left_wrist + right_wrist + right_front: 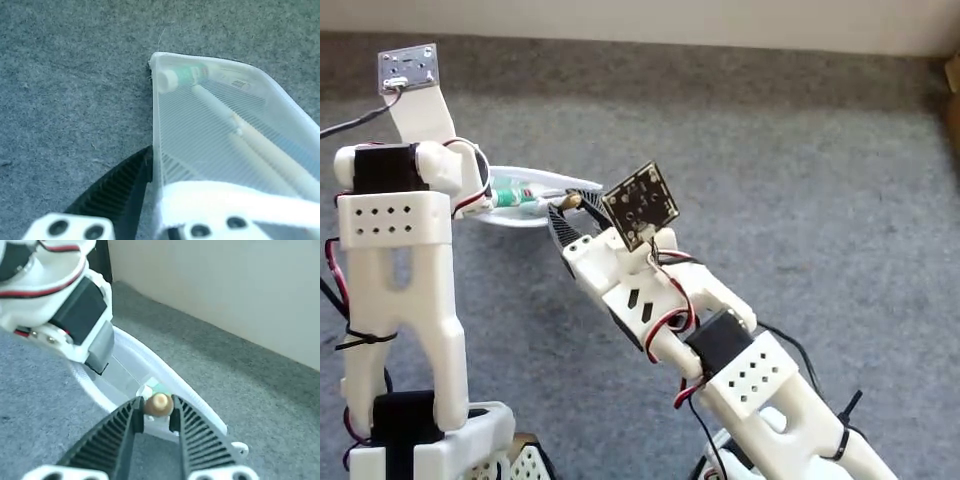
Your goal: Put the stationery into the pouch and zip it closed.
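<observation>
Right claw (pixel 156 411) pinches a tan tip (pixel 160 404) at the pouch (pixel 186 391); rest hidden.

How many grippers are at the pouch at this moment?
2. The left gripper is shut on an edge of the pouch; the right gripper pinches a round brown knob at its mouth.

Grey short-pile carpet (pixel 800 150) covers the whole surface, flecked with lint. 1 pale cream wall (pixel 225 290) meets it along the far edge, with a band of shadow at the join. A brown edge (pixel 954 90) shows far right, unclear what. The light is soft and bright.
</observation>
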Controlling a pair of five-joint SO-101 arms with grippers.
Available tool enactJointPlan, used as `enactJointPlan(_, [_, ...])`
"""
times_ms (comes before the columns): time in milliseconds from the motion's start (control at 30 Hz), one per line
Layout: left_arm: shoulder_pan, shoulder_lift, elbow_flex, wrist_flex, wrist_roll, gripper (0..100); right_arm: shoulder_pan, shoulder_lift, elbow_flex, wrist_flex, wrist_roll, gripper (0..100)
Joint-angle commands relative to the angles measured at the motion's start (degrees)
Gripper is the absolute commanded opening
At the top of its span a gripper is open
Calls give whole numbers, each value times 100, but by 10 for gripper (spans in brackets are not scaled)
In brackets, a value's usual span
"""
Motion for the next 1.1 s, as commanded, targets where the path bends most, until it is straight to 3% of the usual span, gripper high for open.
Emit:
enactJointPlan(0, [-57, -48, 40, -53, -53, 5, -119, -136, -593, 505, -62, 148])
enactJointPlan(433, [-57, -48, 40, -62, -53, 5, -92, -189, -1868, 1982, -62, 152])
enactJointPlan(600, [-57, -48, 40, -62, -53, 5, -101, -127, -1982, 1982, -141, 152])
enactJointPlan(767, [-57, -48, 40, -53, -53, 5, -84, -101, -1912, 1349, -905, 152])
enactJointPlan(1067, [-57, -57, 40, -53, -53, 5, -84, 541, -1763, 1323, -949, 152])
